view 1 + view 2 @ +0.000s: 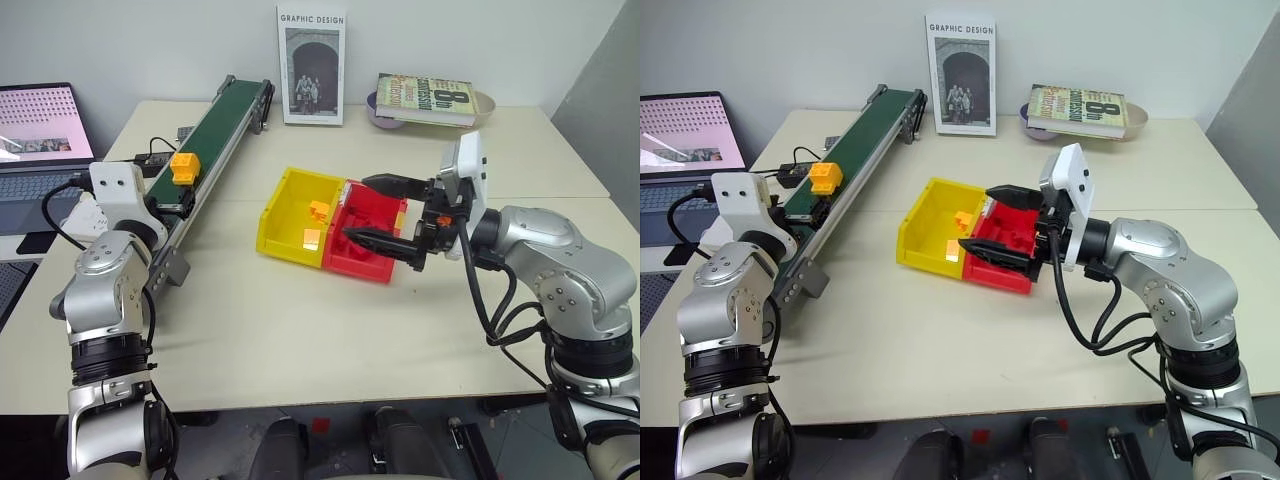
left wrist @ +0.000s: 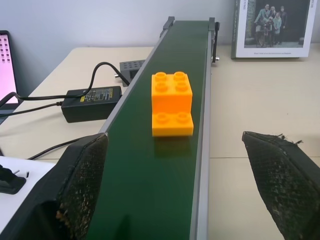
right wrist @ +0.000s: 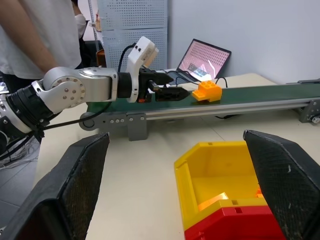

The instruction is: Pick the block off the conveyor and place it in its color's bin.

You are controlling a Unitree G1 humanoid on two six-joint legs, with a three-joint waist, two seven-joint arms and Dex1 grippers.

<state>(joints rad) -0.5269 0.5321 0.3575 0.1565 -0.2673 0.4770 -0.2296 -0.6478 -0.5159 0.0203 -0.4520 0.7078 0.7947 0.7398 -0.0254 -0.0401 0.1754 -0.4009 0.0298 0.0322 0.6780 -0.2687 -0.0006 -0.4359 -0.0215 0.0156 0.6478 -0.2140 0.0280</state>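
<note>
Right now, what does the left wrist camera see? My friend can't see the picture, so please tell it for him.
An orange block sits on the green conveyor, just ahead of the left gripper, whose two black fingers stand wide open on either side of the belt. A black power brick with cables lies on the table beside it, and a book stands behind.

Glossy plastic block (image 2: 172, 103) – matt conveyor (image 2: 165, 165) belt, metal rails.

Both hands open: left hand (image 3: 167, 92), right hand (image 1: 385, 212).
</note>
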